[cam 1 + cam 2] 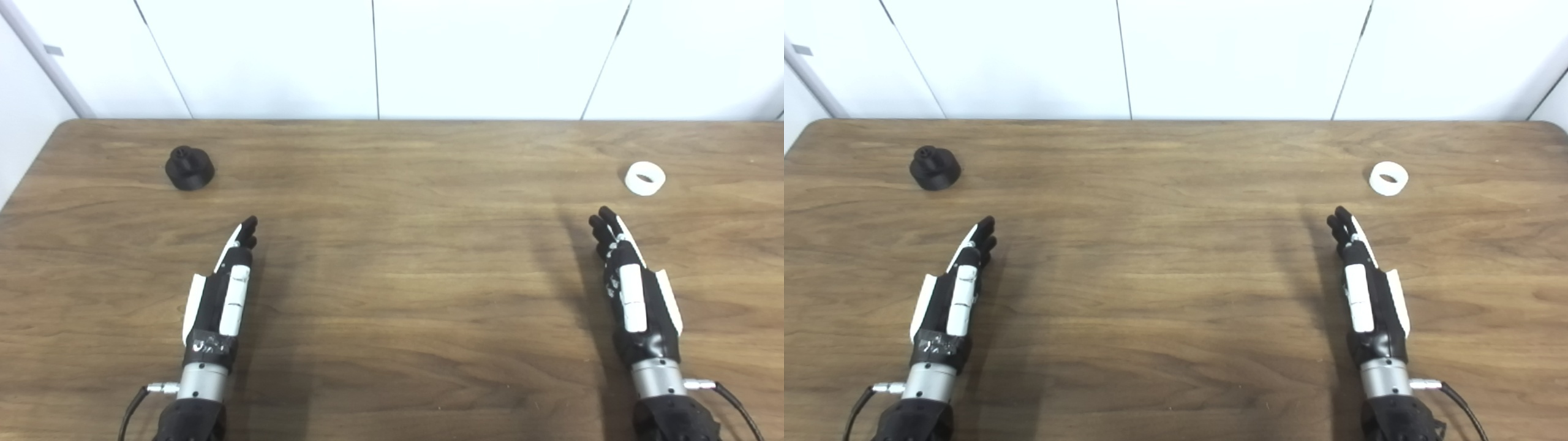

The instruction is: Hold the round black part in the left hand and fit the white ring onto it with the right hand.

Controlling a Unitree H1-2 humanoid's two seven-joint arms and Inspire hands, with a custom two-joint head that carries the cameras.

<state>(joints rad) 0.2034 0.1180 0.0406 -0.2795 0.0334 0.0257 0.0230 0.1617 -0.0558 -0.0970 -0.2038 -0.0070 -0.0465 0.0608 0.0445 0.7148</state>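
Observation:
The round black part stands on the wooden table at the far left, with a small knob on top. At the far right lies the white ring, flat on the wood. My left hand hovers low over the table, fingers stretched forward, a short way nearer than the black part and slightly right of it. On the other side my right hand is stretched out the same way, its fingertips just short of the ring. Both hands are open and hold nothing.
White wall panels rise behind the table's far edge. Broad bare wood lies between the two hands. The table's far edge runs close to the black part.

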